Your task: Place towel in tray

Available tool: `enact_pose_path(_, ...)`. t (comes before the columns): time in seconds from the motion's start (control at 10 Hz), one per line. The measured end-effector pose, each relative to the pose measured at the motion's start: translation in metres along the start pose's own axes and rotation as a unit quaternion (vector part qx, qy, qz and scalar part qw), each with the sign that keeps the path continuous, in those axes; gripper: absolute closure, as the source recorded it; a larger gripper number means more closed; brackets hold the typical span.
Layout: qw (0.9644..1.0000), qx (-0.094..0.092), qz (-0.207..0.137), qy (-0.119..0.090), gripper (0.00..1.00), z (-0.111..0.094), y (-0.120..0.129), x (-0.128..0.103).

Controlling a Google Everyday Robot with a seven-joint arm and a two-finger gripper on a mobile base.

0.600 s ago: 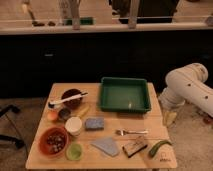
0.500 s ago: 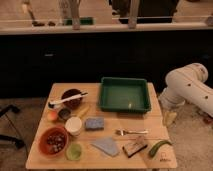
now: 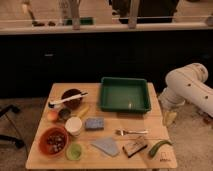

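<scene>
The towel, a thin grey-blue cloth, lies flat near the table's front edge, a little right of centre. The dark green tray stands at the back right of the table and looks nearly empty. My white arm comes in from the right, off the table. My gripper hangs well above table height beside the table's right edge, right of the tray and well away from the towel.
A blue-grey sponge block lies left of centre. A dark bowl with a white utensil, an orange, a white cup, a red bowl and a small green cup fill the left side. A fork, a brown block and a green vegetable lie front right.
</scene>
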Motion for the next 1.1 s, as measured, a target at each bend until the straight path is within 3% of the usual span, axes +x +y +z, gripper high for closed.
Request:
enact_pose_path(0.8, 1.0000, 0.000, 0.000, 0.000, 0.20, 0.000, 0.000, 0.000)
enact_pose_path(1.1, 0.9998, -0.001, -0.021, -0.003, 0.20, 0.005, 0.011, -0.021)
